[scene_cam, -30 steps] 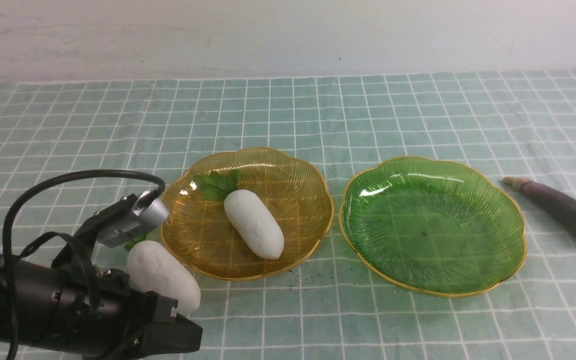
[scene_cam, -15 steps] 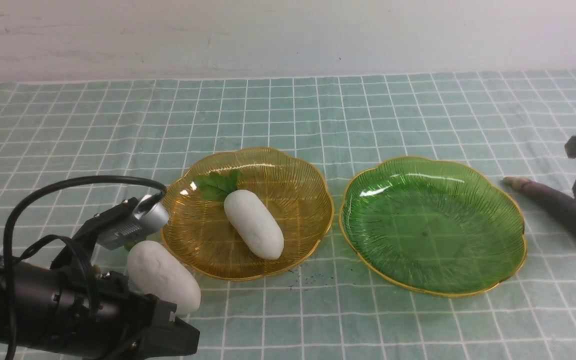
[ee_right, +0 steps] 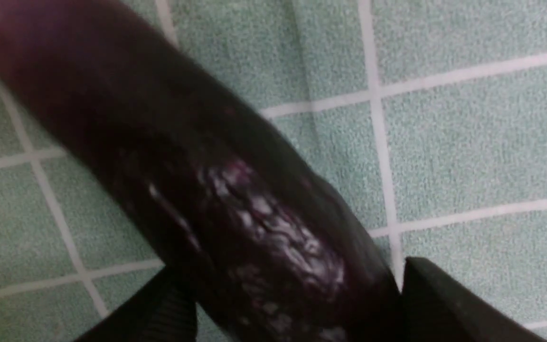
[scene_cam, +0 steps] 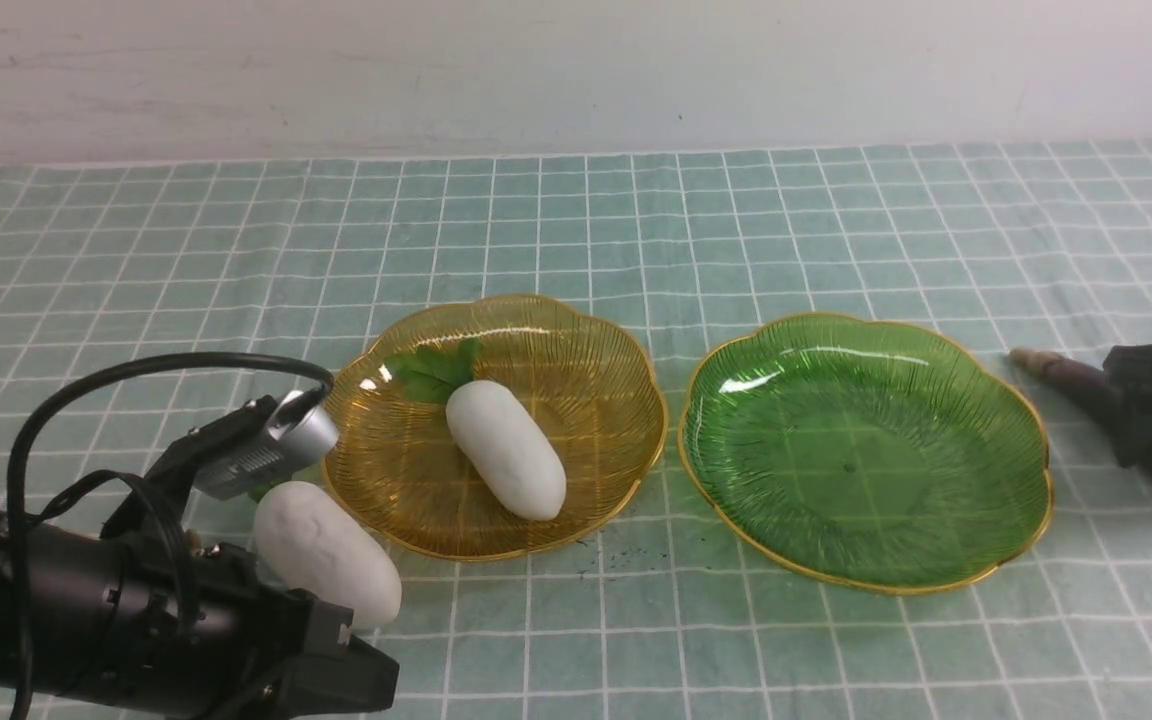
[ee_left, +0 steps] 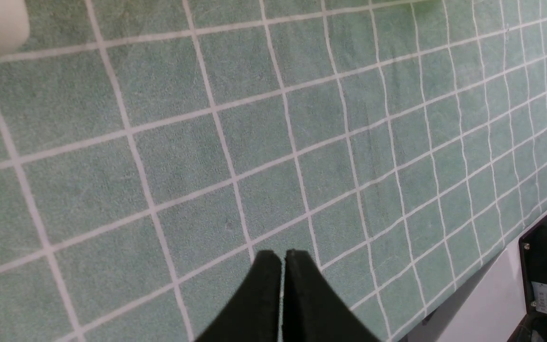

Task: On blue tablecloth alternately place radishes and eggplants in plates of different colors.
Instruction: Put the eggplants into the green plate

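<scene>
Our right gripper point(scene_cam: 1141, 410) has dropped onto the eggplant point(scene_cam: 1064, 380) lying on the blue tablecloth point(scene_cam: 636, 220) just right of the green plate point(scene_cam: 866, 450), its jaws now apart on either side of the dark body, so we judge the grasp is next. The green plate holds nothing, the amber plate point(scene_cam: 591, 395) holds one radish point(scene_cam: 506, 462), and a second radish point(scene_cam: 326, 550) lies on the cloth beside it; our left gripper point(ee_left: 282, 266) hangs with jaws pressed together.

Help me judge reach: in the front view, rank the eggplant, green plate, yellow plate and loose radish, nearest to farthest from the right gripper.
1. Eggplant, far right, between the right gripper's jaws.
2. Green plate, right of centre.
3. Yellow plate, left of centre.
4. Loose radish, front left.
</scene>
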Tool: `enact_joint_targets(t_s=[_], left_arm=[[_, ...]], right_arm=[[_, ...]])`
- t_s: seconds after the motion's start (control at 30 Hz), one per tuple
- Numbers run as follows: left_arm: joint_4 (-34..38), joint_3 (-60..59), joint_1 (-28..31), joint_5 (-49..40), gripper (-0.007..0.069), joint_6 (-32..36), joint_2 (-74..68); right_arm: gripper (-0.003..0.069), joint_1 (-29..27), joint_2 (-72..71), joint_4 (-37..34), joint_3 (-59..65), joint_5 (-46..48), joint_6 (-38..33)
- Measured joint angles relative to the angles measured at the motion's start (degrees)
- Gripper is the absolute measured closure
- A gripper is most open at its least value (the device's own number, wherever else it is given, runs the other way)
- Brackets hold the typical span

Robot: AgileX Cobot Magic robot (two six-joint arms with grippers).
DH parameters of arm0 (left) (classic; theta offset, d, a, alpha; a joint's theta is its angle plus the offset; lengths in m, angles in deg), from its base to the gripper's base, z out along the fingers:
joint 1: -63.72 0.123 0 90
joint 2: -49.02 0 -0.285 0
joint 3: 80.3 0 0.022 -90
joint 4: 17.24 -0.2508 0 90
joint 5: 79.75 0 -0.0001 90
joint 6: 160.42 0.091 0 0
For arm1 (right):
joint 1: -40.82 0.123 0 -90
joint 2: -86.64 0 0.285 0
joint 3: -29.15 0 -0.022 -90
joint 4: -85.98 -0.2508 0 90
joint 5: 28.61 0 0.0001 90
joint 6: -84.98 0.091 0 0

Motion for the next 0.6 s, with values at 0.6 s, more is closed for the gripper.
enact_joint_targets(t_s=[0.6], left_arm=[[-0.3,-1.4,0.0,-1.7,0.0631,0.0,0.0]], right_arm=[[0.0258,10.5,-23.2,-15.9,10.4,0.4,-6.0]])
